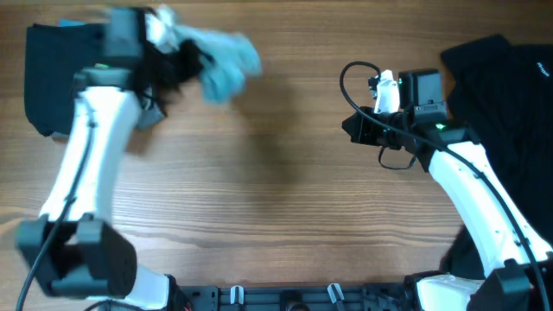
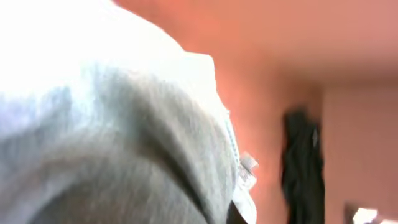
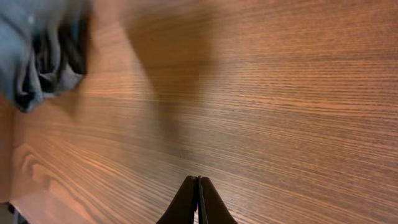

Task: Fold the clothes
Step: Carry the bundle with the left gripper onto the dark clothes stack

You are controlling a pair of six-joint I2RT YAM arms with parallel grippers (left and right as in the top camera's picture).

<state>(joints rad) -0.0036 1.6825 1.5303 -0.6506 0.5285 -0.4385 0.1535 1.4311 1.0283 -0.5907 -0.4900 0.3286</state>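
Light-blue shirt (image 2: 112, 137): pressed close to the left wrist camera, where its pale folds fill most of the view, washed out white at the top.
Shirt from above: a bunched, motion-blurred bundle (image 1: 226, 62) at the far left part of the table, just beside the left gripper.
Shirt from the right wrist: a crumpled blue-grey mass (image 3: 34, 50) in the upper left corner, with a separate black and grey cloth pile behind it. A broad soft shadow lies on the wood beside it.
Left gripper (image 1: 177, 59): its fingers are buried in cloth and blurred, so the grip itself cannot be seen. The bundle hangs from it, so it is most likely clamped on the shirt.
Left arm (image 1: 86, 164): white, reaching from the near left corner up toward the far edge.
Right gripper (image 3: 198, 196): clenched and holding nothing, its two dark fingers pressed tip to tip over bare wood.
Right gripper's place: right of the middle of the table, pointing left, well apart from the blue bundle.
Right arm (image 1: 484, 190): white, rising from the near right corner, with a black cable looped at its wrist.
Black shirt (image 1: 505, 95): spread loosely along the right edge of the table, behind and beside the right arm, with no gripper on it.
Table (image 1: 276, 199): brown wood grain.
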